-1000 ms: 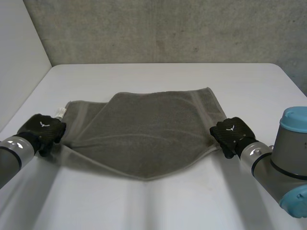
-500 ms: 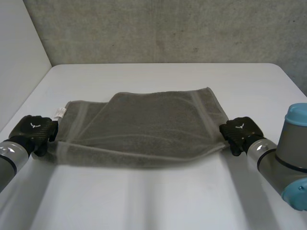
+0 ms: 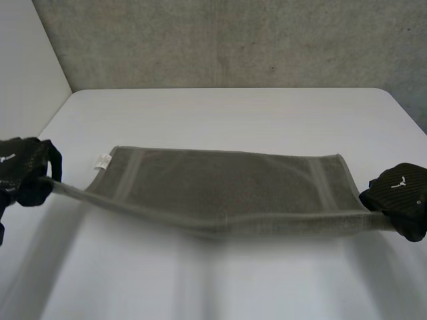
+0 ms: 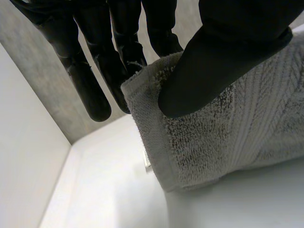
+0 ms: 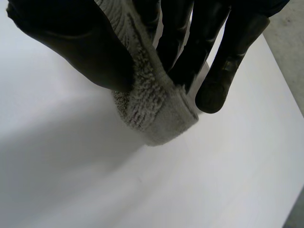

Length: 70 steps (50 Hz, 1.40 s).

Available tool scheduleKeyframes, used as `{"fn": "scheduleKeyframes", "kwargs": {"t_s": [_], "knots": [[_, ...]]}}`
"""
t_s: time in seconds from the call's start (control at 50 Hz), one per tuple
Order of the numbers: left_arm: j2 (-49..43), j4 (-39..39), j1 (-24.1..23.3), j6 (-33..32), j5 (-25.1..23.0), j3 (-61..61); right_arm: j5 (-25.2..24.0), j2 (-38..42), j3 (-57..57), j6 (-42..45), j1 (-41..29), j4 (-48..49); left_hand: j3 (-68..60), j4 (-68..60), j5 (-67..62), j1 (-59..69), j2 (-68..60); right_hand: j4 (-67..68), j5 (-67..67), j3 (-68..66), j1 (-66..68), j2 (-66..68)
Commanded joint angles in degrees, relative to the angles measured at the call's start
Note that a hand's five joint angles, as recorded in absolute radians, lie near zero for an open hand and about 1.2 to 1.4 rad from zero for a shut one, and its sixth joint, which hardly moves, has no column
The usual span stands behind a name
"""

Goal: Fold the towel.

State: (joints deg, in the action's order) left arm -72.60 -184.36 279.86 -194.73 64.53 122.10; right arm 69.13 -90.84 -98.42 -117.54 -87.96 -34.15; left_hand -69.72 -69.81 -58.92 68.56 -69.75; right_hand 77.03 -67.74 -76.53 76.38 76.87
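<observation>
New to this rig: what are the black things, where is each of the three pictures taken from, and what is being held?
The black things are a robot's two hands, one on each arm. The head view looks down on a white table from behind the arms, with the left hand at its left and the right hand at its right. Each pinches a near corner of a grey towel, holding its near edge lifted and spread wide; the far part appears to rest on the table. The other two pictures come from cameras on the wrists, looking along each palm: close up, thumb and fingers clamp the towel's corner.
</observation>
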Motion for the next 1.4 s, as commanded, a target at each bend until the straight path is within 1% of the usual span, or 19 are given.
{"fn": "scheduleKeyframes", "kwargs": {"t_s": [0.02, 0.16, 0.24, 0.26, 0.36, 0.52, 0.7, 0.72, 0.74, 0.76, 0.8, 0.88, 1.0, 1.08, 1.18, 1.22, 1.32, 1.36, 1.4], "knots": [[-8.7, -4.4, -0.1, -0.6, 0.6, 0.7, -2.3, 8.5, 4.0, -1.0, -0.2, 0.9, -10.3, -10.2, -11.1, 11.4, -10.3, 3.0, -2.3, -3.5, 3.6, 3.1], [-19.1, -11.3, -2.5, 0.1, 1.9, -4.8, -0.8, 17.5, 13.2, -7.2, -3.1, 2.4, -10.3, -10.2, -11.1, 11.4, -10.3, 3.0, -2.3, -3.5, 3.6, 3.1], [-27.8, -12.7, -6.2, 0.5, 6.5, -12.4, 0.6, 22.1, 19.1, -11.4, -5.8, 5.8, -10.3, -10.2, -11.1, 11.4, -10.3, 3.0, -2.3, -3.5, 3.6, 3.1], [-27.9, -12.7, -6.2, 0.5, 6.6, -12.4, 1.9, 24.0, 21.6, -13.5, -6.5, 7.3, -10.3, -10.2, -11.1, 11.4, -10.3, 3.0, -2.3, -3.5, 3.6, 3.1], [-38.7, -12.8, -11.0, 0.9, 13.8, -24.4, 6.3, 29.2, 27.7, -17.5, -7.8, 11.8, -10.3, -10.2, -11.1, 11.4, -10.3, 3.0, -2.3, -3.5, 3.6, 3.1], [-49.5, -14.0, -16.9, 1.5, 15.2, -39.3, 10.0, 35.4, 33.7, -19.7, -10.2, 17.8, -10.3, -10.2, -11.1, 11.4, -10.3, 3.0, -2.3, -3.5, 3.6, 3.1], [-58.5, -13.8, -20.1, 1.2, 19.0, -52.0, 13.0, 40.1, 38.0, -21.4, -11.4, 25.0, -10.3, -10.2, -11.1, 11.4, -10.3, 3.0, -2.3, -3.5, 3.6, 3.1], [-60.0, -13.7, -20.1, 1.2, 19.7, -53.6, 13.7, 40.8, 38.7, -21.3, -11.5, 25.4, -10.3, -10.2, -11.1, 11.4, -10.3, -16.8, 17.5, 16.3, -16.1, -16.6], [-61.2, -13.6, -20.1, 1.1, 19.8, -54.8, 13.7, 40.8, 38.7, -21.3, -11.5, 25.5, -10.3, -10.2, -11.1, 11.4, -10.3, -17.0, 17.7, 16.5, -16.3, -16.8], [-61.2, -13.6, -20.1, 1.1, 19.8, -54.8, 14.4, 41.6, 39.1, -21.2, -11.7, 25.5, -10.3, -10.2, -11.1, 11.4, -10.3, -61.8, 62.5, 61.3, -61.1, -61.6], [-62.6, -13.4, -20.2, 0.9, 20.1, -55.7, 15.5, 42.4, 39.6, -21.3, -12.2, 25.5, 59.7, 59.8, 58.9, -58.6, 59.7, -67.0, 67.7, 66.5, -66.4, -66.9], [-62.8, -13.4, -20.4, 1.0, 20.2, -55.6, 18.0, 42.6, 40.2, -21.8, -12.9, 25.8, 59.7, 59.8, 58.9, -58.6, 59.7, -67.0, 67.7, 66.5, -66.4, -66.9], [-60.3, -11.0, -20.4, 1.5, 20.5, -53.6, 18.2, 39.5, 39.0, -24.2, -13.0, 25.9, 59.7, 59.8, 58.9, -58.6, 59.7, -67.0, 67.7, 66.5, -66.4, -66.9], [-56.5, -9.3, -20.4, 1.6, 21.3, -50.7, 17.8, 32.6, 33.5, -29.1, -12.5, 26.1, 59.7, 59.8, 58.9, -58.6, 59.7, -67.0, 67.7, 66.5, -66.4, -66.9], [-48.1, -8.9, -20.3, 2.8, 21.5, -43.1, 16.7, 26.4, 25.7, -29.6, -12.3, 26.1, 59.7, 59.8, 58.9, -58.6, 59.7, -67.0, 67.7, 66.5, -66.4, -66.9], [-42.5, -9.8, -20.3, 5.6, 21.2, -37.2, 16.0, 24.9, 22.9, -29.5, -12.3, 26.1, 59.7, 59.8, 58.9, -58.6, 59.7, -67.0, 67.7, 66.5, -66.4, -66.9], [-38.1, -11.8, -20.3, 10.3, 21.2, -32.2, 14.1, 22.0, 16.2, -29.8, -12.2, 26.0, 59.7, 59.8, 58.9, -58.6, 59.7, -67.0, 67.7, 66.5, -66.4, -66.9], [-34.9, -14.1, -20.1, 16.2, 20.8, -27.4, 13.5, 21.7, 12.2, -30.0, -12.1, 26.2, 59.7, 59.8, 58.9, -58.6, 59.7, -65.8, 66.5, 65.3, -65.2, -65.6], [-34.0, -15.7, -20.0, 18.3, 20.5, -25.6, 13.4, 21.7, 10.3, -30.0, -11.8, 26.5, 59.7, 59.8, 58.9, -58.6, 59.7, -64.9, 65.6, 64.4, -64.3, -64.8]]}}
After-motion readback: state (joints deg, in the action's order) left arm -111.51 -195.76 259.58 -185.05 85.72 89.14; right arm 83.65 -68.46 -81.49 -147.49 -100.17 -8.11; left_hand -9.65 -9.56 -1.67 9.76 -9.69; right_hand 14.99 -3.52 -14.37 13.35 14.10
